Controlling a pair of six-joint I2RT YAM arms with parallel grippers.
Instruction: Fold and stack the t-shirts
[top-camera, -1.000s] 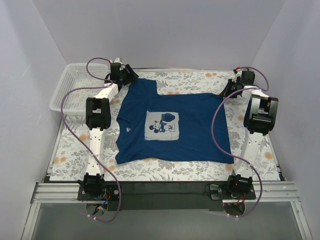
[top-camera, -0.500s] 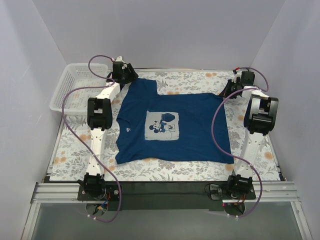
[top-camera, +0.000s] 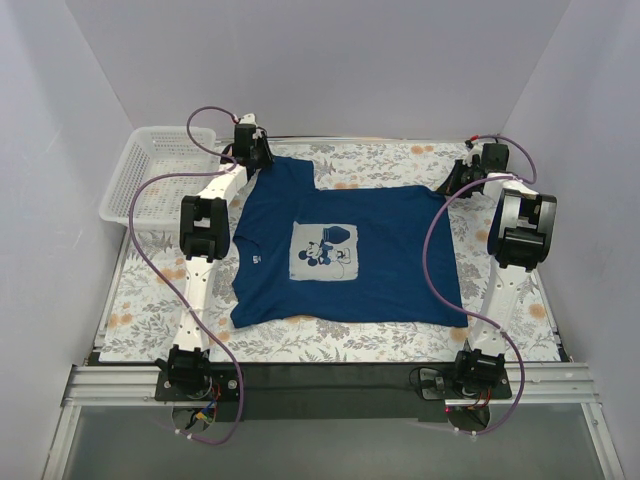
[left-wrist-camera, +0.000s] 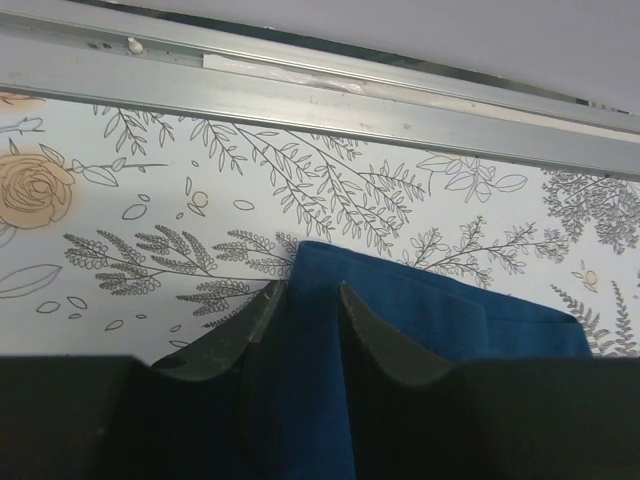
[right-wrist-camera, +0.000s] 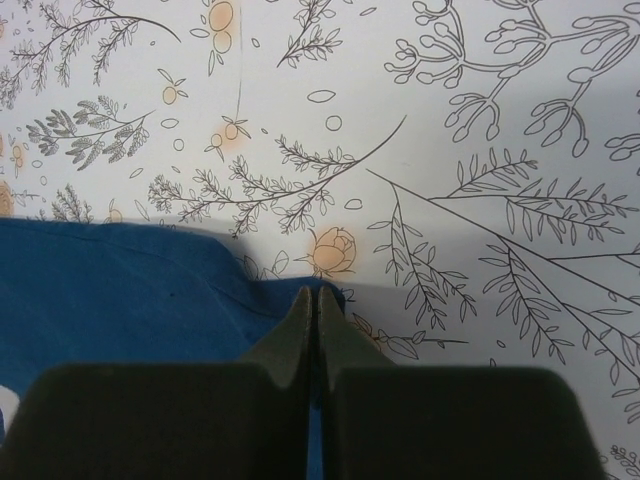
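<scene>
With the blue t-shirt (top-camera: 345, 250) spread flat on the desk (top-camera: 400, 338), left tool (left-wrist-camera: 310, 296) narrowed on its sleeve and right tool (right-wrist-camera: 313, 300) pinched on its hem corner, uneven lifting could slip either shallow grip.

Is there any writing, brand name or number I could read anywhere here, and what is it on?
No text here can be read.
Grey print on the blue t-shirt: a cartoon picture, no legible words.
Small white mark at the collar: too small to read.
</scene>
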